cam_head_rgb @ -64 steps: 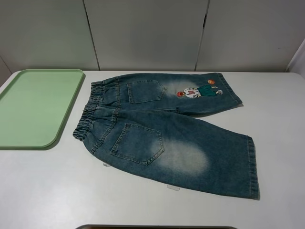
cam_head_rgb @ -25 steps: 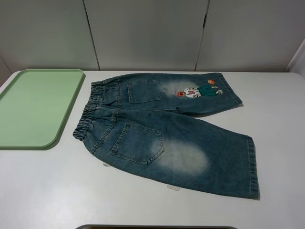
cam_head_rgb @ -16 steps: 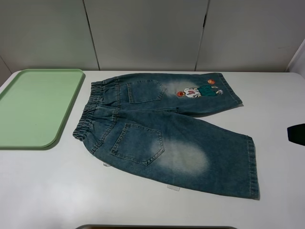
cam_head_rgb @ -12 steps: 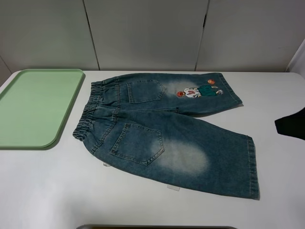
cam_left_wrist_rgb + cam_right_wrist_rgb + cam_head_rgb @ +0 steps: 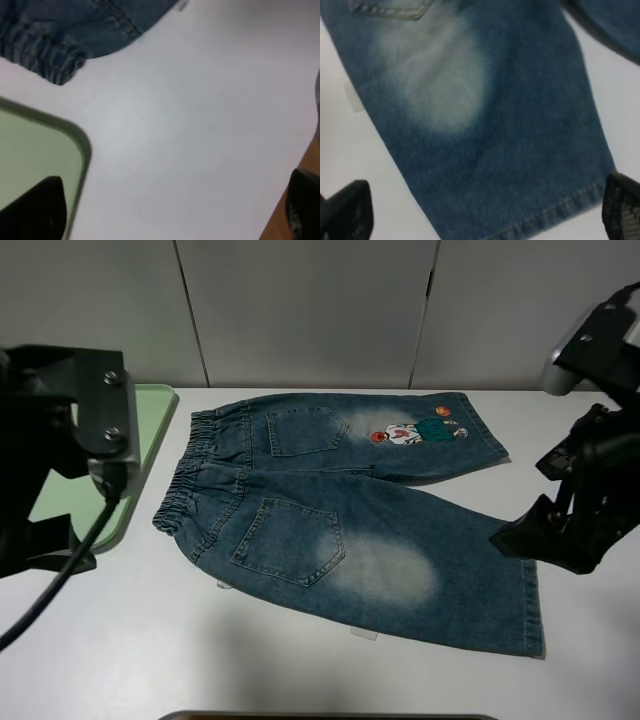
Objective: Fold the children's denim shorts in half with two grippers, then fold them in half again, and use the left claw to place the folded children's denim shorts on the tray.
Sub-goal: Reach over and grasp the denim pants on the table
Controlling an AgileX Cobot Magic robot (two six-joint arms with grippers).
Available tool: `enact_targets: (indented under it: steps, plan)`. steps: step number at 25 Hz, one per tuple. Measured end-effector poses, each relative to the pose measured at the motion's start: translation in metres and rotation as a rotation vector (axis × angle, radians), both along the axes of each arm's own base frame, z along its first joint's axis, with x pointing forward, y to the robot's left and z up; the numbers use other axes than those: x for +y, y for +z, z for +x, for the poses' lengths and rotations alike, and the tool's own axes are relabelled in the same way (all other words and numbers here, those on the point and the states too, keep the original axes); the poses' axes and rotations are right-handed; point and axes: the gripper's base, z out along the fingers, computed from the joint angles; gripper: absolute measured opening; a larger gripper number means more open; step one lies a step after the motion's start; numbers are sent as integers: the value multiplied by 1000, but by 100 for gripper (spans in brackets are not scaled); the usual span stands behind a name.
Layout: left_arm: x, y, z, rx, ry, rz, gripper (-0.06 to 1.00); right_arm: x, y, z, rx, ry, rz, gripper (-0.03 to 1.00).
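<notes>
**Denim spread flat, nothing gripped**

High view: the children's denim shorts point(image 5: 340, 510) lie unfolded on the white surface point(image 5: 300, 675). The gathered waistband point(image 5: 190, 475) faces the tray point(image 5: 150, 430) and the legs run off to the right. A cartoon print point(image 5: 415, 430) sits on the far leg and shows only from up here. The pale green tray lies just beside the waistband but not touching it. The black bulk of the left arm covers much of the tray.

Left wrist view: the left gripper point(image 5: 175, 207) has its jaws released and wide. One tip is over the tray's rounded corner and the other is close to the surface's edge. Only bare surface lies between them, and nothing is grasped. One end of the waistband shows at the border of this view, well apart from both tips. An orange-brown strip beyond the surface's edge appears in this view alone.

Right wrist view: the right gripper point(image 5: 482, 210) also has its jaws spread wide and empty, with the near leg's hem between the two tips. A whitish worn patch point(image 5: 435, 75) fills the middle. A small white tag point(image 5: 352, 97) sticks out at the leg's side. I cannot tell whether the tips touch the cloth. The high view places this arm's dark tip at the same hem.
</notes>
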Motion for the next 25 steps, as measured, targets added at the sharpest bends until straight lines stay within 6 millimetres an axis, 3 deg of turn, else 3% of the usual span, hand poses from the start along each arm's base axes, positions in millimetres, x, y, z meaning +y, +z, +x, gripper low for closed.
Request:
enact_targets:
  steps: [7, 14, 17, 25]
  plan:
    - [-14, -34, 17, 102, -30, 65, 85, 8, -20, 9, 22, 224, -178, 69]
    - [-30, -71, 39, 107, -232, 115, 85, 9, -42, 17, 68, 289, -254, 69]
    - [-34, -87, 57, 107, -313, 137, 85, 7, -57, 15, 88, 298, -274, 69]
    - [-25, -97, 110, 81, -337, 186, 85, 3, -83, 13, 83, 322, -318, 69]
